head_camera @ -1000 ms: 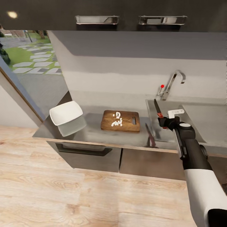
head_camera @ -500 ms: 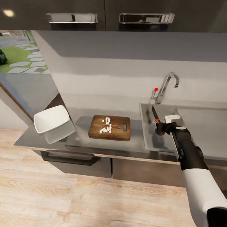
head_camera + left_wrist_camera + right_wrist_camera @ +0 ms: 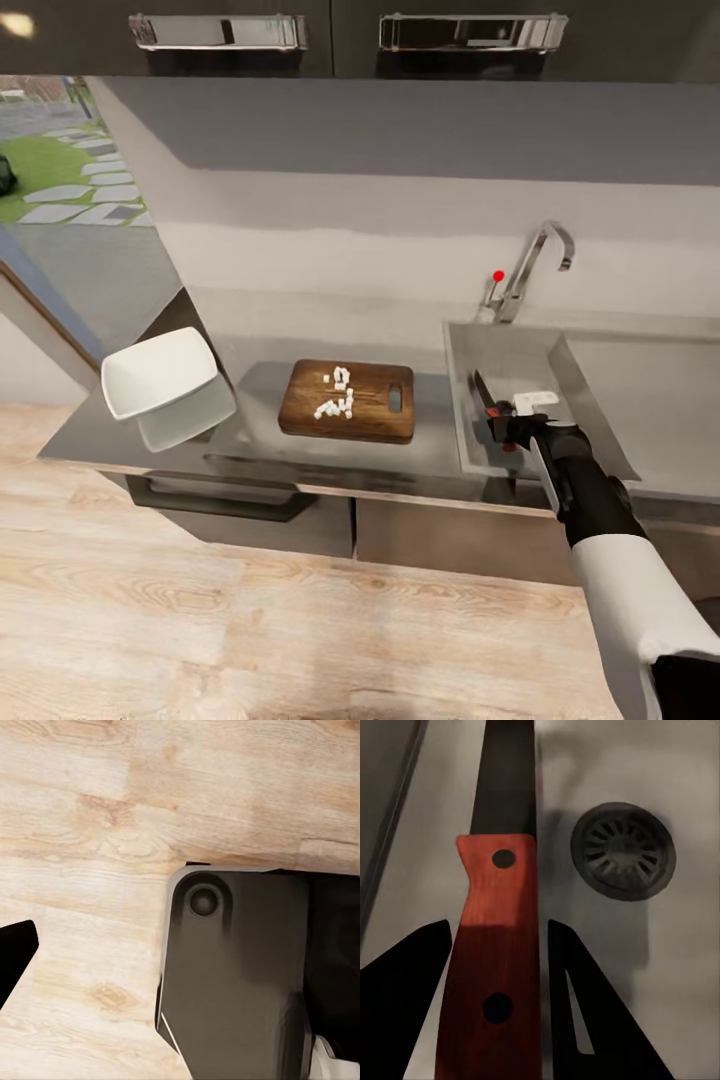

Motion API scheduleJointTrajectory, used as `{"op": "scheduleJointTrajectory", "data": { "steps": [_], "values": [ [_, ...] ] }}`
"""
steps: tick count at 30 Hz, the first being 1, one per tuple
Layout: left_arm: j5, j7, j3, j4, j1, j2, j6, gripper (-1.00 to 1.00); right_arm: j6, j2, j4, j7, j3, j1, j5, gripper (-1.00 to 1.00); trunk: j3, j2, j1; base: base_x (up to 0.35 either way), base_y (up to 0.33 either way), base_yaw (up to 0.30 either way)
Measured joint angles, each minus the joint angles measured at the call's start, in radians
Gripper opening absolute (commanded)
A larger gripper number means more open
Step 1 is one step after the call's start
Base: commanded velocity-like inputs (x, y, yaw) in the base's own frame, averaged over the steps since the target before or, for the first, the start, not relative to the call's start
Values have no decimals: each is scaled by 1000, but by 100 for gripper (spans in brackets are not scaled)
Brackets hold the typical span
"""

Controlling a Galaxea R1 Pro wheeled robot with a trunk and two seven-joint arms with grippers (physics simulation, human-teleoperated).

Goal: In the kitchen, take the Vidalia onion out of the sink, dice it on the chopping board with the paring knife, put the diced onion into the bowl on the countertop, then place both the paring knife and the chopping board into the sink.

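My right gripper (image 3: 502, 428) is shut on the paring knife (image 3: 487, 398) and holds it low inside the sink (image 3: 520, 352). In the right wrist view the knife (image 3: 499, 915) has a red-brown riveted handle and a dark blade, gripped between both fingers (image 3: 412, 967) next to the round drain (image 3: 622, 851). The chopping board (image 3: 375, 415) lies on the countertop (image 3: 260, 442) left of the sink, with diced onion (image 3: 337, 394) on it. The white square bowl (image 3: 158, 372) stands at the counter's left end above its mirror image. One left fingertip (image 3: 13, 949) hangs over the wooden floor.
A chrome tap (image 3: 532, 262) with a red knob (image 3: 498, 276) rises behind the basin, and the flat drainboard (image 3: 650, 390) extends to the right. Below the counter are grey drawers with a dark bar handle (image 3: 215, 496). Cabinets hang overhead. A window opens at the left.
The head view has shifted, so the counter sits further left in the picture. My right gripper has sunk lower into the basin with the knife, toward the front edge.
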State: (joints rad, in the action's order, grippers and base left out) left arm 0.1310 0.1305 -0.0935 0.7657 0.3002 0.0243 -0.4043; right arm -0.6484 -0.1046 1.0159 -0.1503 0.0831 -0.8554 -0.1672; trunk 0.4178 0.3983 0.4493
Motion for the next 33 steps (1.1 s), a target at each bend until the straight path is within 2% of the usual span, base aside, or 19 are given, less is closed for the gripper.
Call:
{"op": "scheduleJointTrajectory", "data": {
  "steps": [3, 7, 10, 18, 21, 27, 33],
  "values": [
    [0, 0, 0, 0, 0, 0, 0, 100, 5, 0, 0, 0, 5, 0, 1, -100, 5, 0, 0, 221, -113, 0],
    [0, 0, 0, -1, 0, 0, 0, 100, 8, 0, 0, -1, 53, 0, 9, -100, 11, 0, 0, 125, -62, 0],
    [0, 0, 0, -2, 0, 0, 0, 100, 8, 0, 0, -2, 67, 0, 11, -100, 15, 0, 0, 23, -11, 0],
    [0, 0, 0, -3, 0, 0, 0, 100, 16, 1, -2, -4, 70, 0, 13, -100, 16, 0, 0, 2, -1, 0],
    [0, 0, 0, -3, 0, 0, 0, 100, 52, 0, -8, -5, 70, 0, 13, -100, 16, 0, 0, 0, 0, 0],
    [0, 0, 0, -3, 0, 0, 0, 100, 169, 1, -98, -4, 69, 0, 15, -100, 16, 0, 0, 0, 0, 0],
    [0, 0, 0, -3, 0, 0, 0, 100, 187, 3, -123, -2, 69, 0, 15, -100, 16, 0, 0, 0, 0, 0]
  ]
}}
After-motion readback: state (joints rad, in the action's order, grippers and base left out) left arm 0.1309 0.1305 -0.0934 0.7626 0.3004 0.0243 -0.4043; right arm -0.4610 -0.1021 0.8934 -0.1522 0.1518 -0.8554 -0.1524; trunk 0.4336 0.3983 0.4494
